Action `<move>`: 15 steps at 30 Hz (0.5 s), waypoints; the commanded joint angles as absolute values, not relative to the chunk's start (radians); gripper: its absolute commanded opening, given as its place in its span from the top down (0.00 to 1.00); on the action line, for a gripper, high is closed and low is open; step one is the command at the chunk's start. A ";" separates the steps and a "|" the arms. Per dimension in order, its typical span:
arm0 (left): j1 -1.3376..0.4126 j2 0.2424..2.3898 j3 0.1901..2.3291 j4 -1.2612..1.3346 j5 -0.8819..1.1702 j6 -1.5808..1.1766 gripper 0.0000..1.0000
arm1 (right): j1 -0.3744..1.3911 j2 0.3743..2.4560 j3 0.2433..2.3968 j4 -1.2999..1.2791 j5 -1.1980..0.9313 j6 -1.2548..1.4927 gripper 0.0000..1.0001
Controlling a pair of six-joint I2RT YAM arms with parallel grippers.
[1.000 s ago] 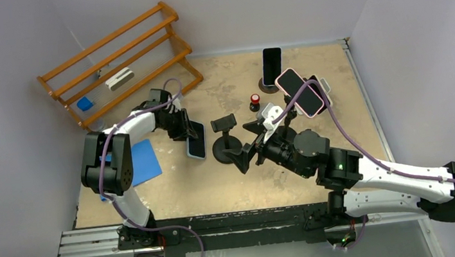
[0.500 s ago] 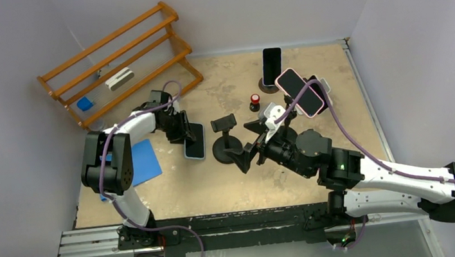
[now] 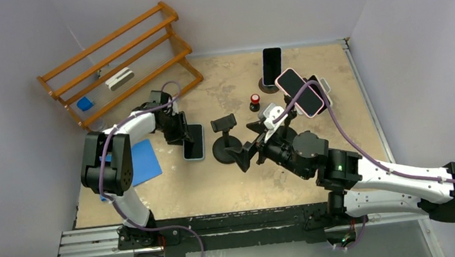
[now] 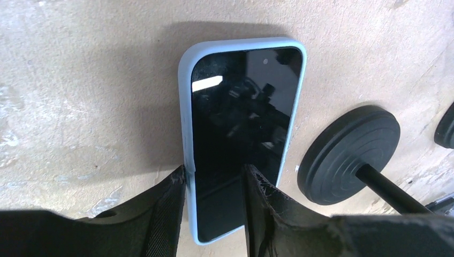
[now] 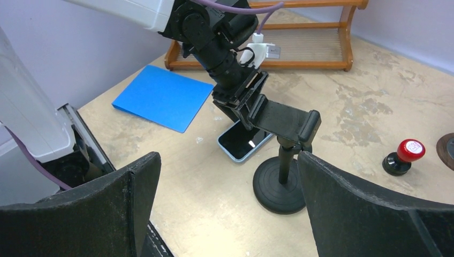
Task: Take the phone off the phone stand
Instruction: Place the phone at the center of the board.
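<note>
The phone (image 4: 241, 128), black-screened in a light blue case, lies flat and face up on the table (image 3: 173, 186), just left of the phone stand (image 3: 225, 135). The stand's black clamp (image 5: 284, 119) holds nothing, and its round base (image 4: 348, 155) sits beside the phone (image 3: 195, 141). My left gripper (image 4: 214, 174) hovers open over the phone's near end. One finger is at the case's left edge and the other is over the screen. My right gripper (image 5: 227, 158) stands wide open on the stand's near right, holding nothing.
Two other phones stand on holders at the back: a black one (image 3: 271, 65) and a pink-cased one (image 3: 300, 92). A red-capped knob (image 3: 254, 103) sits between them and the stand. A blue sheet (image 3: 141, 162) lies left, and a wooden rack (image 3: 117, 63) stands at the back left.
My left gripper's jaws have spread apart and let go of the phone, which now rests flat on the table. The right arm has barely moved.
</note>
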State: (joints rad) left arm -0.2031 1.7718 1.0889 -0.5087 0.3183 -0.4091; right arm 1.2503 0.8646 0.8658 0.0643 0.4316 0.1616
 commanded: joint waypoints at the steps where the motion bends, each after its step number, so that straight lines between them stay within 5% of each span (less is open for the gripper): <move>1: -0.204 1.696 1.107 -0.510 0.312 -0.421 0.60 | 1.256 0.877 0.888 0.094 0.476 0.190 0.01; 15: -0.204 1.431 1.093 -0.499 0.353 -0.466 0.58 | 1.256 0.927 0.916 0.075 0.586 0.251 0.03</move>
